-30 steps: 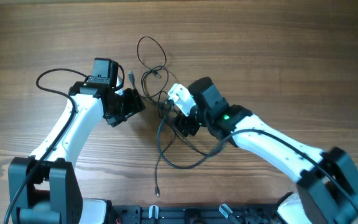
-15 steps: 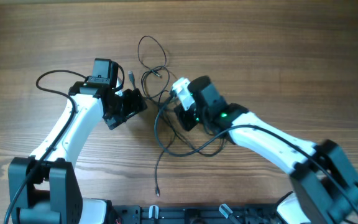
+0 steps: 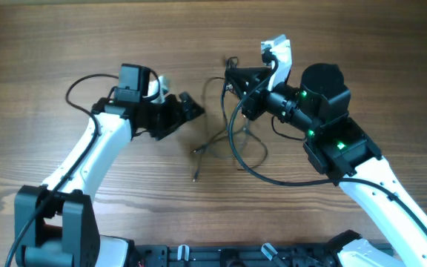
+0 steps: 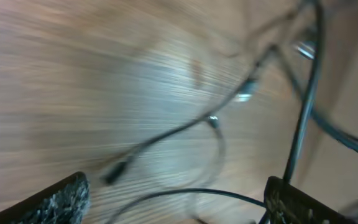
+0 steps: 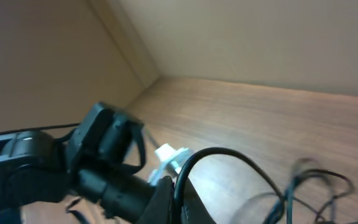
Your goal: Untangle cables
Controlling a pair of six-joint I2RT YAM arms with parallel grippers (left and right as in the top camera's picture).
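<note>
The cables [image 3: 237, 141] are thin black cords, and part of the tangle hangs lifted off the wooden table. My right gripper [image 3: 234, 76] is shut on one black cable [image 5: 224, 153], which arches out of its jaws and drops to the blurred bundle [image 5: 316, 182] on the right. Loose plug ends [image 3: 196, 152] trail on the table below. My left gripper [image 3: 189, 110] stands open just left of the tangle. In the left wrist view, a thin cord [image 4: 210, 192] crosses between its fingers [image 4: 62, 198] without being held, and silvery plugs [image 4: 245, 94] lie beyond.
The wooden table [image 3: 362, 44] stretches all round. The left arm [image 5: 101, 163] shows large in the right wrist view, close to the right gripper [image 5: 180, 188]. Its own thicker black wire [image 3: 80, 89] loops at the left.
My right gripper has shut on a cable and swung up, dragging the tangle with it. My left gripper has opened wider and shifted right.
</note>
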